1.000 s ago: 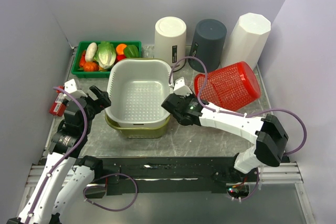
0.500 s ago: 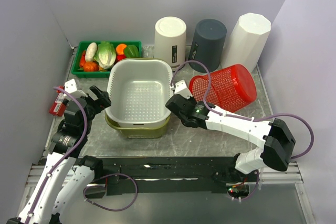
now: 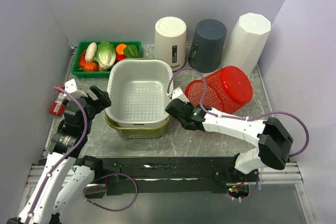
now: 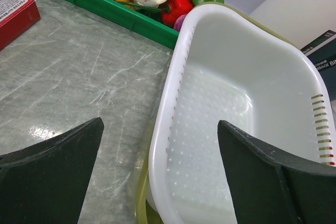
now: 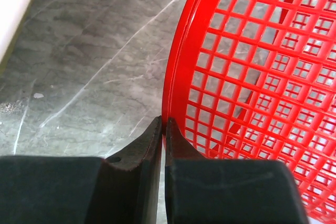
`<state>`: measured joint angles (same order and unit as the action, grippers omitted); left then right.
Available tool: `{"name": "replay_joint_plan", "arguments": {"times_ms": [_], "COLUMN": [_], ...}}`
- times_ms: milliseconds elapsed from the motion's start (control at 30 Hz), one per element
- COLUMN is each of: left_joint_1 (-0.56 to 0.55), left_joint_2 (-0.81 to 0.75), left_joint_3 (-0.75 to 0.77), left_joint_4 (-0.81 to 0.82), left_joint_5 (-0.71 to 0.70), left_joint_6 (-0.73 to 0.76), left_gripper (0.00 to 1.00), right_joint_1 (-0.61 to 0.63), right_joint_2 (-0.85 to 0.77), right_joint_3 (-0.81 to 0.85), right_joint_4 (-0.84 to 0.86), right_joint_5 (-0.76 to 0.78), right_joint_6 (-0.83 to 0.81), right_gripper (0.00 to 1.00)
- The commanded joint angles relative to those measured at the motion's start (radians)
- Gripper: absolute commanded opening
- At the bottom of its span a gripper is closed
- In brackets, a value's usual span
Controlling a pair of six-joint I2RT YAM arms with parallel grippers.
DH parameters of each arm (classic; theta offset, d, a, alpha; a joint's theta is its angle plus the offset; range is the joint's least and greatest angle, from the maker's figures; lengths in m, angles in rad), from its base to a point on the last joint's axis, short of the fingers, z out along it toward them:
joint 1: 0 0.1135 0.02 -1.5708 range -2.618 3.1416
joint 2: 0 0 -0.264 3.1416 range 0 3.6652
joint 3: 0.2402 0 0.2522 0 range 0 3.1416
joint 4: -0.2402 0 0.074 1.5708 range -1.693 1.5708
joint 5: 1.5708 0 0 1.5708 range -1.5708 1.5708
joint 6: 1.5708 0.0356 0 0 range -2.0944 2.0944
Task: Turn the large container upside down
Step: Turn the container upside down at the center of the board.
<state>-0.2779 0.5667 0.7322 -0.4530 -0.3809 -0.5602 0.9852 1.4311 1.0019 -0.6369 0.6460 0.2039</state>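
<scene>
We log: right gripper pressed shut, tips at basket rim | left gripper spread, beside tub 9 o'clock rim, nothing between its fingers | basket on its side at tub's 3 o'clock, mouth toward 9 | tub nested in basin | tray at 11 o'clock holds vegetables
</scene>
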Motion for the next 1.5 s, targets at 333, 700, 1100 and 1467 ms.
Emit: {"name": "replay_joint_plan", "arguments": {"times_ms": [333,700,1100,1467], "left_joint_1": [0.003,0.003,0.003,0.003], "left_joint_2": [0.007,0.009,0.013,0.013], "left_joint_3": [0.003,0.004,0.003,0.004], "left_joint_4": [0.03,0.03,0.031,0.031], "left_joint_5": [0.011,0.01,0.017,0.016], "left_joint_6": [0.017,0.017,0.017,0.02], "left_gripper": [0.96,0.96,0.96,0.96], "right_joint_1": [-0.124,-0.275,-0.28,-0.281], "right_joint_2": [-0.004,-0.017,0.178,0.207], "right_joint_3": [-0.094,-0.088,0.044,0.102], "right_joint_4": [0.086,0.106,0.06,0.065], "right_joint_5": [-0.109,-0.313,-0.327,-0.361], "right_joint_6": [0.072,0.081,0.011,0.038], "right_gripper": [0.0,0.01,0.02,0.14]}}
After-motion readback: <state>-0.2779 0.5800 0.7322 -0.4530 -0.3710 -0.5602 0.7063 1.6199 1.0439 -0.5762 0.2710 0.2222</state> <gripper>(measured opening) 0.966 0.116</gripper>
